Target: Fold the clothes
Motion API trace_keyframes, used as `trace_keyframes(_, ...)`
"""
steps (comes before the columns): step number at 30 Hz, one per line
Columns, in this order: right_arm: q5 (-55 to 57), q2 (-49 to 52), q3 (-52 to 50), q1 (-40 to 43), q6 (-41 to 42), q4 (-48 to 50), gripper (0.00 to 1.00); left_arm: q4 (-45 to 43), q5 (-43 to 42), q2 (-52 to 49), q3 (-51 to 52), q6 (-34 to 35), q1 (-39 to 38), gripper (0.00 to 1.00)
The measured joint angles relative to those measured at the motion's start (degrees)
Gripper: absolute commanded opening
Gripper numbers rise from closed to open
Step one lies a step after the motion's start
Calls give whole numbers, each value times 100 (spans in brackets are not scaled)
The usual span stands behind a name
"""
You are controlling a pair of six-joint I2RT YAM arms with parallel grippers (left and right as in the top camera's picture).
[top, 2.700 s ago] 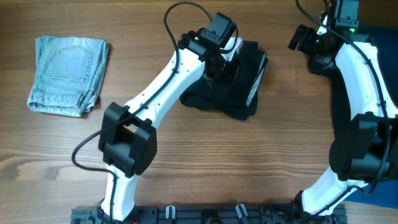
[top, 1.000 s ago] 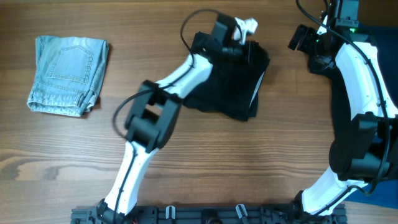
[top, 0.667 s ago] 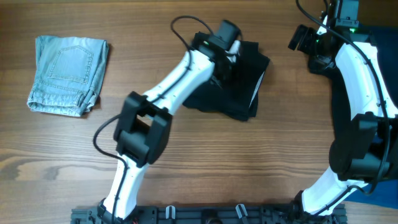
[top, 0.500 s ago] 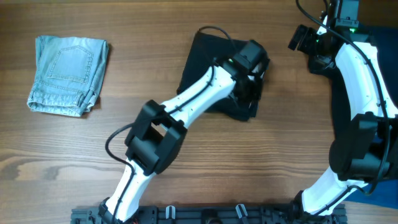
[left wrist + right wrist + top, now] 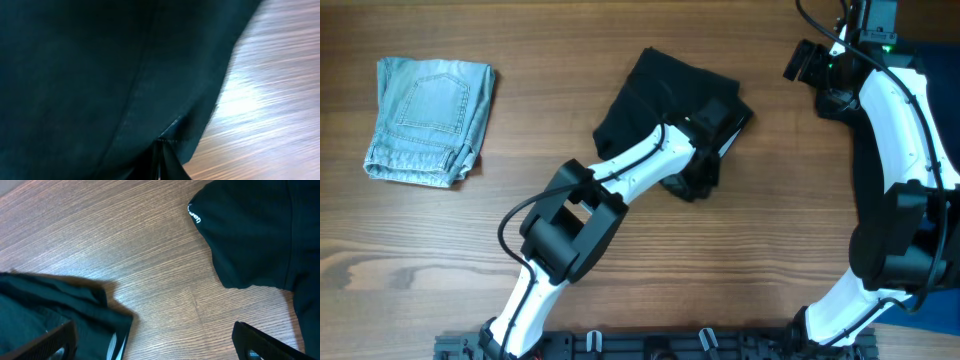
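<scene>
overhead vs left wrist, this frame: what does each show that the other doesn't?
Overhead only: the whole outline of the clothes, the folded denim piece at far left, and the right arm at the right edge. Left wrist only: a stitched seam in close-up and the left gripper, fingers shut, apparently pinching the fabric's edge. Both: the black fabric and the wooden table.

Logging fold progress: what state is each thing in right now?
clothes: crumpled, not neatly folded, one edge pinched
left gripper: shut on clothes
right gripper: open, empty
denim piece: folded, lying flat
</scene>
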State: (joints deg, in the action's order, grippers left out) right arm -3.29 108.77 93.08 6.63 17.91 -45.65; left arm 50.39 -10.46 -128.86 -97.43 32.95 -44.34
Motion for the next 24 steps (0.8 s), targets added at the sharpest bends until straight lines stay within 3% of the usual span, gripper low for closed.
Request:
trace_keyframes(2, 0, 0, 0, 0, 0, 2, 99, 476, 332, 37, -7, -2, 138, 8)
trace_keyframes(6, 0, 0, 0, 0, 0, 2, 100, 1298, 1862, 66, 37, -4, 809, 13)
trace_keyframes(9, 0, 0, 0, 0, 0, 0, 99, 1014, 3414, 11, 131, 9, 1775, 32)
trace_keyframes(11, 0, 0, 0, 0, 0, 2, 100, 476, 3873, 2, 170, -11, 2155, 33)
trace_keyframes(14, 0, 0, 0, 0, 0, 2, 100, 72, 3980, 2, 160, -240, 2579, 35)
trace_keyframes(15, 0, 0, 0, 0, 0, 0, 100, 140, 3980, 2, 133, -271, 2599, 42)
trace_keyframes(17, 0, 0, 0, 0, 0, 0, 99, 291, 3976, 55, 61, -334, 2566, 73)
trace_keyframes(21, 0, 0, 0, 0, 0, 2, 100, 339, 3751, 1104, 22, -382, 2361, 98)
trace_keyframes(24, 0, 0, 0, 0, 0, 2, 99, 203, 3252, 2079, -125, -393, 2214, 100)
